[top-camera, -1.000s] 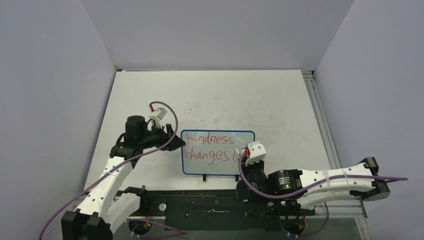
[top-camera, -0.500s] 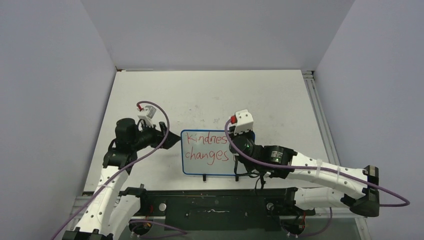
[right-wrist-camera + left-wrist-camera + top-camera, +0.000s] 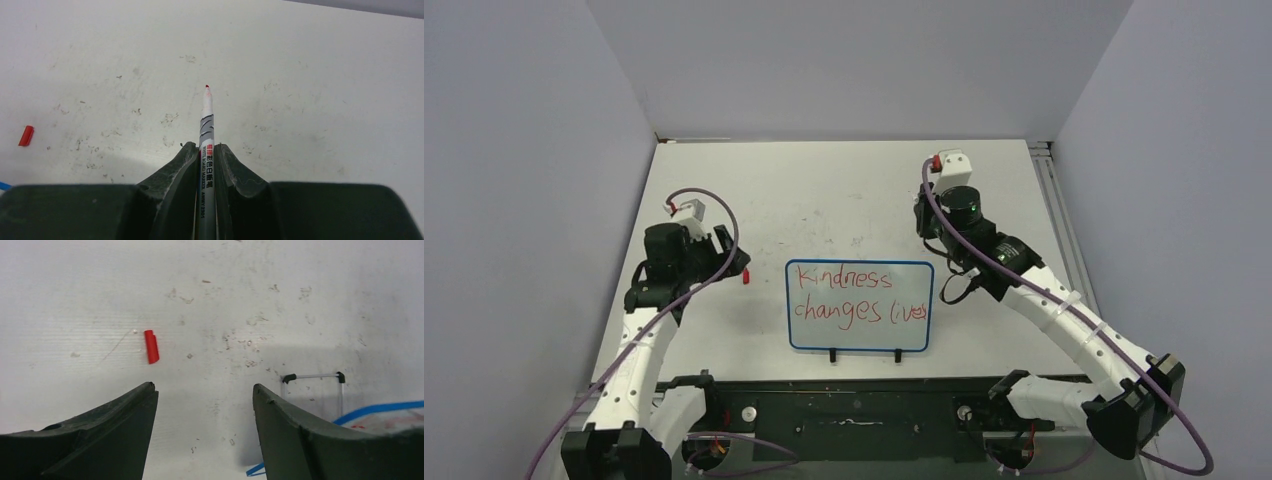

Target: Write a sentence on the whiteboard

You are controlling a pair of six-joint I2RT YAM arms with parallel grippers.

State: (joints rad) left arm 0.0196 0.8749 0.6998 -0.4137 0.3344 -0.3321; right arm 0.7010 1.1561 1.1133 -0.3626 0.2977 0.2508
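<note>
The whiteboard (image 3: 860,305), blue-framed with two black clips on its near edge, stands propped at a tilt at the table's middle. It reads "Kindness changes lives" in red. My right gripper (image 3: 929,224) hovers beyond the board's far right corner, shut on a grey whiteboard marker (image 3: 206,115). The marker's red tip points out over bare table, clear of the board. My left gripper (image 3: 734,262) stands open and holds nothing, a short way left of the board. In the left wrist view the gripper (image 3: 204,387) shows table between its fingers, with the board's blue edge (image 3: 380,408) at lower right.
A small red marker cap (image 3: 746,277) lies on the table between my left gripper and the board's left edge, also seen as the cap (image 3: 151,346) and the cap (image 3: 26,135). A thin wire bracket (image 3: 312,376) with black ends sits by the board.
My right arm lifted off the board and swung to the far right with the marker; "lives" now stands written. My left gripper drew back left from the board's left edge.
</note>
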